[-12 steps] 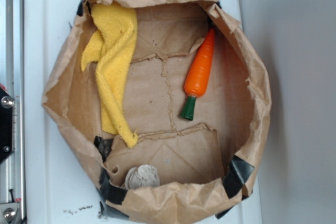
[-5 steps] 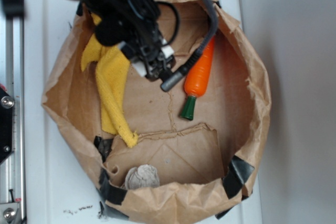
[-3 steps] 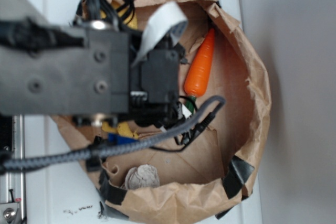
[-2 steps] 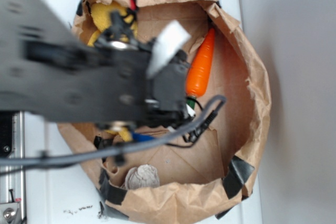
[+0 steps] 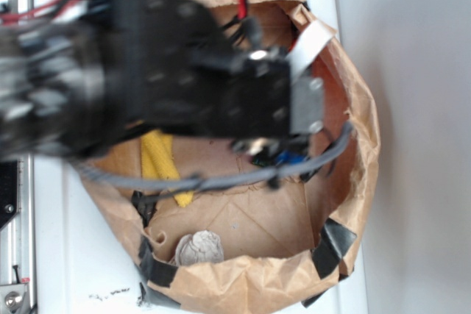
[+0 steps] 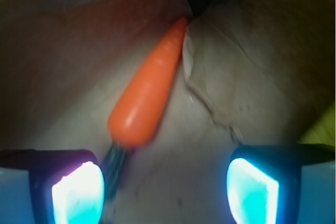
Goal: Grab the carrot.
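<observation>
The arm has swung over the paper bag (image 5: 353, 182), spread fingers (image 6: 73, 192) now hovering just short of the carrot (image 6: 147, 95), ungrasped.

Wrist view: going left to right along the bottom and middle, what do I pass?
Left glowing fingertip → carrot → torn paper flap → right glowing fingertip; the gripper is open.

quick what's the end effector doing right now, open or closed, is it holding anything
End effector: open and holding nothing. In the wrist view its two fingers stand wide apart, with the carrot lying free on the bag floor ahead of them.
</observation>
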`<state>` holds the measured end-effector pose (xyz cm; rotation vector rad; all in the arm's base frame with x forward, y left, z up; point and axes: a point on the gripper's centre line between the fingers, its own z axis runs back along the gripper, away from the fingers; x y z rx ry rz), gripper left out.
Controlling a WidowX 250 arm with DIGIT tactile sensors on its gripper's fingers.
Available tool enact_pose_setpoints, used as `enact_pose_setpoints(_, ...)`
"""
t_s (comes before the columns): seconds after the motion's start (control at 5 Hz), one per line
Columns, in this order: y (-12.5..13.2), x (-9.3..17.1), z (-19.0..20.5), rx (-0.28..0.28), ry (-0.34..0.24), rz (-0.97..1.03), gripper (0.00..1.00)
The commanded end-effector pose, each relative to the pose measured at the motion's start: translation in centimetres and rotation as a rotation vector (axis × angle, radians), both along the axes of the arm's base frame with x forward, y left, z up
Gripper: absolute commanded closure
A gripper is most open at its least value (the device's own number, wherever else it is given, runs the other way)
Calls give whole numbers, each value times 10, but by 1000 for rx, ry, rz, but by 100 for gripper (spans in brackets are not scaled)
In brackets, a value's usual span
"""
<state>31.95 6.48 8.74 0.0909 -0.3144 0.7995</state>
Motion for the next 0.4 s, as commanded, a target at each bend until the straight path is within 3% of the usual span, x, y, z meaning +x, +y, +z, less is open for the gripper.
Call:
enact_pose_setpoints(0.0,32,4,-1,155,32,63,0)
enact_pose_setpoints(0.2,39,4,-5,200,49,55,0)
